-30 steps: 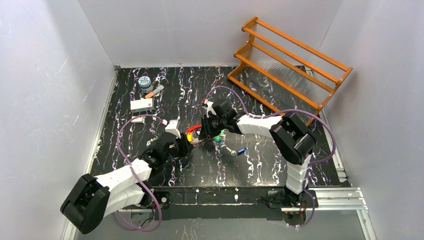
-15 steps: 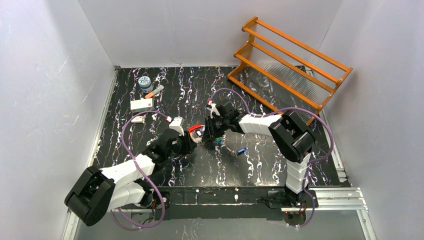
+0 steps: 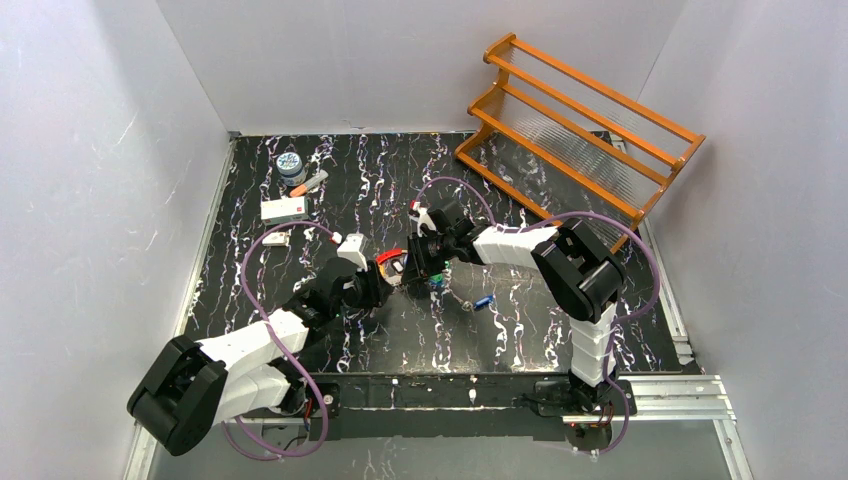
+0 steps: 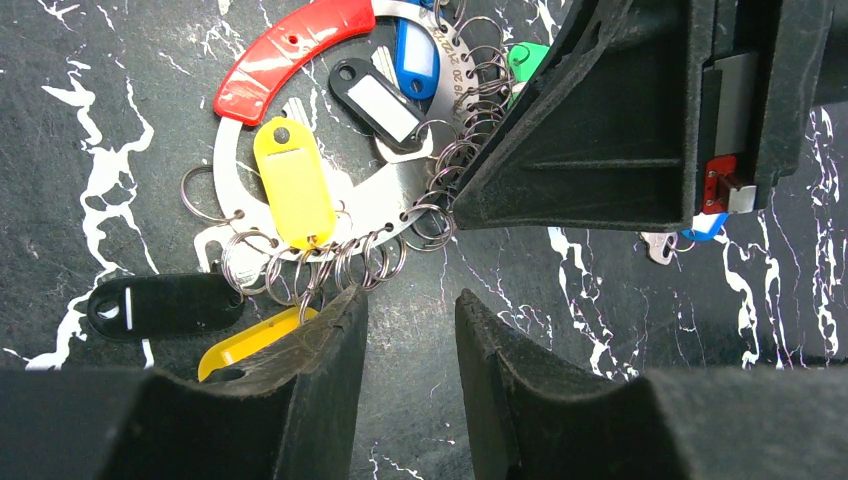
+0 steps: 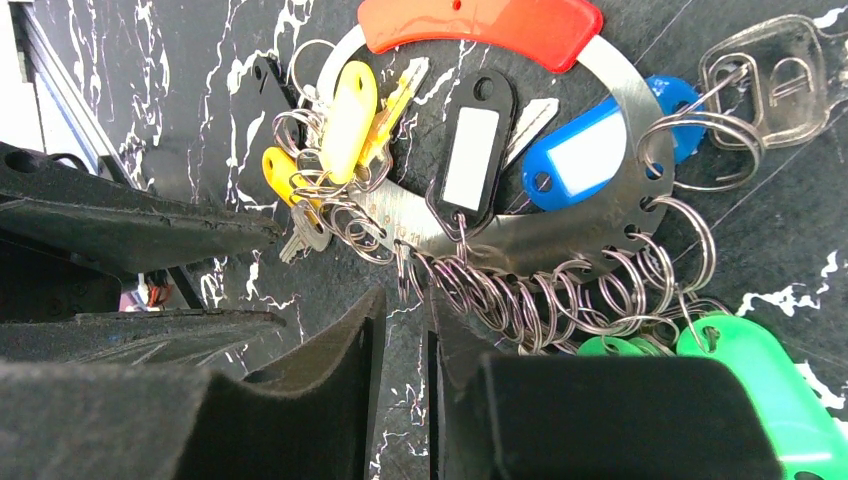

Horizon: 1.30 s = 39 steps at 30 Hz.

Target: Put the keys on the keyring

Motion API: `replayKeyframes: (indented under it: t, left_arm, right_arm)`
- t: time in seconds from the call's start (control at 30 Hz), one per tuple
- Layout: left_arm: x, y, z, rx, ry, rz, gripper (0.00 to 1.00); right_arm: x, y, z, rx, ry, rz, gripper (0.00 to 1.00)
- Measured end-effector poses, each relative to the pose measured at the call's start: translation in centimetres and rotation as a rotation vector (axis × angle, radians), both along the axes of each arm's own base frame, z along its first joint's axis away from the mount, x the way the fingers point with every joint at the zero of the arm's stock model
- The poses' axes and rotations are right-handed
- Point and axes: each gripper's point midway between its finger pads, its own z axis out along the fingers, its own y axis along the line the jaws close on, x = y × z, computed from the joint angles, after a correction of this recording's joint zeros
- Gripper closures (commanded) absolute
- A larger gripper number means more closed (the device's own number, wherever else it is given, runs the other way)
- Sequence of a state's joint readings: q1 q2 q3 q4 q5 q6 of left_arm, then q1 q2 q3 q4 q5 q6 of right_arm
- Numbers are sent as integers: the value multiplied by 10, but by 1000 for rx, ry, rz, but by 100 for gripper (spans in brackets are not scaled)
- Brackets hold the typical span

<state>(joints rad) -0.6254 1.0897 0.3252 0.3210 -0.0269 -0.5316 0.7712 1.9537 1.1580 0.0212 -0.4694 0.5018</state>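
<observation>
**Top external:** fixed, high, behind arm bases at near edge; looks down and toward far wall; distant, whole table (image 3: 520, 330) and both arms in frame.
**Left wrist:** close, looks steeply down past left gripper (image 4: 410, 310), facing right.
**Right wrist:** close, looks steeply down past right gripper (image 5: 403, 320), facing left.
**Shared:** all three views show keyring (image 4: 385, 200) at table centre; each wrist view catches opposite gripper.

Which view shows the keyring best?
Right wrist: the keyring fills the frame, nearly whole, with its red arc, tags and small rings clear. Left wrist shows it close too, but one side is blocked. Top external shows it only small, partly hidden by the grippers.
</observation>
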Motion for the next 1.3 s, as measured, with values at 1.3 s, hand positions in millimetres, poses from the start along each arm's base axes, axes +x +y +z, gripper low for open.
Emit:
replayKeyframes:
  t: [1.3]
  left_arm:
    - [0,2,3,-1,-12,10,63]
  right_arm:
    - [-7,19,-6,-59,-25,17,74]
